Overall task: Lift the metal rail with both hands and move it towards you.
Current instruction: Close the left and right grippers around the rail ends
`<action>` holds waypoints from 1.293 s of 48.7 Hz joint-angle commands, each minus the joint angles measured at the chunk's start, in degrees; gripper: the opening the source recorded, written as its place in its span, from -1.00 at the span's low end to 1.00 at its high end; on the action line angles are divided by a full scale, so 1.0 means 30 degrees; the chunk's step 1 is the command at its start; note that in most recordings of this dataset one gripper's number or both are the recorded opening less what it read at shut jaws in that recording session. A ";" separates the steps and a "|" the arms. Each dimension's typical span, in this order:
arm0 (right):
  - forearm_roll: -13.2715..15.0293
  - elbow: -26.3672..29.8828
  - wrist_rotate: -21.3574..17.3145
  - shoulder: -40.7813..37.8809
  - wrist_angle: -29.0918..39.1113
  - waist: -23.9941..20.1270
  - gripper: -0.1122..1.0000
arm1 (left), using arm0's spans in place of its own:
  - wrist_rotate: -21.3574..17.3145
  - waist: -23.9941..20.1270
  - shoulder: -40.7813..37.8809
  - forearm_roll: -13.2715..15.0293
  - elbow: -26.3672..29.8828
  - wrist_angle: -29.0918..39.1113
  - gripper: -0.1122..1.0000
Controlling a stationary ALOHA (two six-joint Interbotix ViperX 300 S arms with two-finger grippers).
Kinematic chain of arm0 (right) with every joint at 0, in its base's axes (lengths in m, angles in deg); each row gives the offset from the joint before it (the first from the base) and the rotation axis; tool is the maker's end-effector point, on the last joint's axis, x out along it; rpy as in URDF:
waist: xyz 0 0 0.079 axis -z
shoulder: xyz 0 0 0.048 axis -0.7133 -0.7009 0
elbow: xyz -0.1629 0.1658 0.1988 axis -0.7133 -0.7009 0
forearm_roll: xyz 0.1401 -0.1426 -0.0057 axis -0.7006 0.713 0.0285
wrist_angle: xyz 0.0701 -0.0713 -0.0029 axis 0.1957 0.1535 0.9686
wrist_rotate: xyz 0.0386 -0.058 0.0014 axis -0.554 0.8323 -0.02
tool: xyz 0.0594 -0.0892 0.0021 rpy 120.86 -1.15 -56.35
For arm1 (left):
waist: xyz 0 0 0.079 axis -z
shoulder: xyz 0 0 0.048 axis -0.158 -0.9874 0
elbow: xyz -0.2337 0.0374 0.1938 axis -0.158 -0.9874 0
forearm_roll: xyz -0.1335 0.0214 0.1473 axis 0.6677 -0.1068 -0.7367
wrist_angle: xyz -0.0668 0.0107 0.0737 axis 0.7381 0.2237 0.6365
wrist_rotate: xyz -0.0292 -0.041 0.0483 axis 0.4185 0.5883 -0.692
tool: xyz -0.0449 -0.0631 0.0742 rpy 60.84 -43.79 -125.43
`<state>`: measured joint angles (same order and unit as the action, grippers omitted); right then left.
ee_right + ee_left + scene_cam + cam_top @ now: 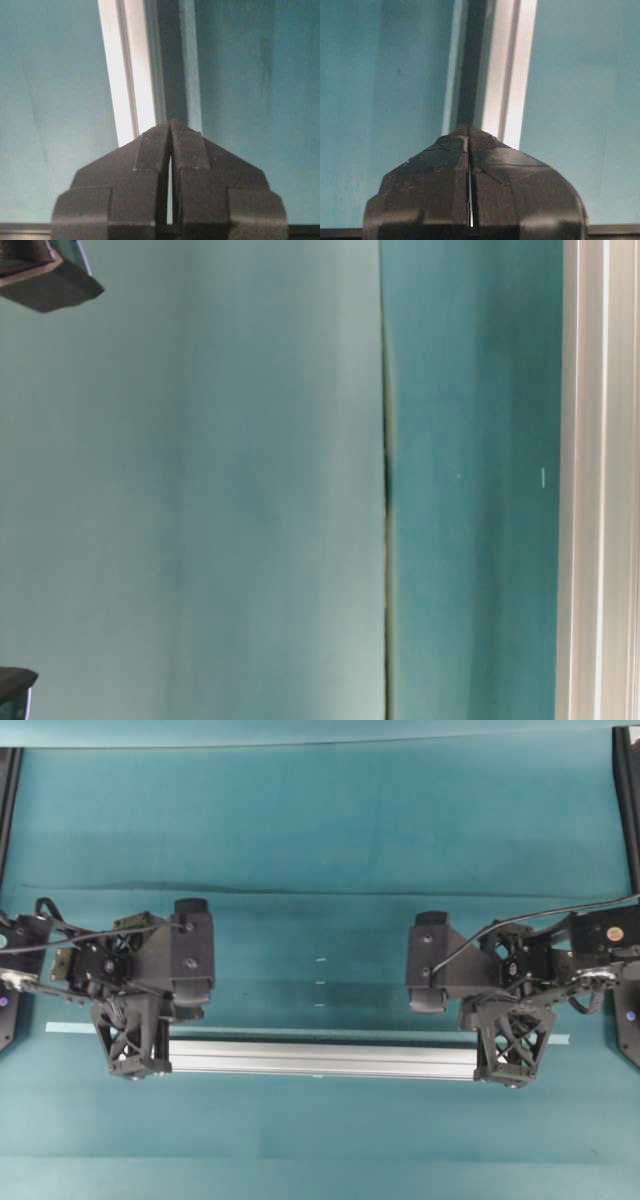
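Silver grooved metal rail (pixel 320 1057), long, straight, square-ended.

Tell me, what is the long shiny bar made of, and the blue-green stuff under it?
The metal rail looks like bare metal, likely aluminium: silvery, with straight lengthwise grooves that catch bright light. The table cover looks like soft matte cloth or foam mat, teal, with a faint crease across it; which one I cannot tell.

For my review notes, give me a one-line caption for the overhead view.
Both shut pincers, left and right, sit over the ends of the metal rail on the teal table.
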<state>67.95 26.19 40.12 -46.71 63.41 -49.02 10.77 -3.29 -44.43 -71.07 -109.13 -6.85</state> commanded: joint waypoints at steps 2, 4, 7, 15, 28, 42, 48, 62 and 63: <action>0.0029 0.0234 0.0029 -0.0088 0.0000 -0.0059 -0.76 | 0.0146 0.0527 0.0146 -0.0059 0.0293 -0.0176 -0.89; 0.0029 0.0234 0.0029 -0.0117 0.0029 -0.0059 -0.74 | 0.0205 0.0586 0.0176 -0.0059 0.0234 -0.0176 -0.88; 0.0029 0.0234 0.0059 -0.0117 0.0000 -0.0059 -0.72 | 0.0234 0.0586 0.0176 -0.0059 0.0205 -0.0176 -0.86; 0.0000 0.0234 0.0029 -0.0146 -0.0029 -0.0059 -0.51 | 0.0029 0.0586 0.0117 -0.0059 0.0234 -0.0117 -0.72; 0.0029 0.0322 -0.0176 -0.0381 -0.0205 -0.0439 0.62 | 0.0322 0.0791 0.0205 -0.0059 -0.0322 0.0088 0.48; 0.0234 0.0117 -0.0176 -0.1377 -0.1201 -0.1172 0.99 | 0.0791 0.0879 -0.0439 -0.0059 -0.0820 -0.0410 0.98; 0.0264 0.0059 0.0029 -0.1846 -0.2197 -0.1465 0.99 | 0.0762 0.0879 -0.0967 -0.0059 -0.1084 -0.1465 0.99; 0.0234 -0.0527 -0.0146 -0.2461 -0.3604 -0.1934 0.99 | 0.0762 0.0879 -0.2080 -0.0059 -0.1523 -0.2432 0.99; 0.0234 -0.0557 -0.0146 -0.2461 -0.3662 -0.1904 0.99 | 0.0762 0.0879 -0.2139 -0.0059 -0.1582 -0.2549 0.99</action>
<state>68.66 24.70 39.68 -53.65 53.30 -54.47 13.14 -0.74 -50.67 -71.15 -113.96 -13.45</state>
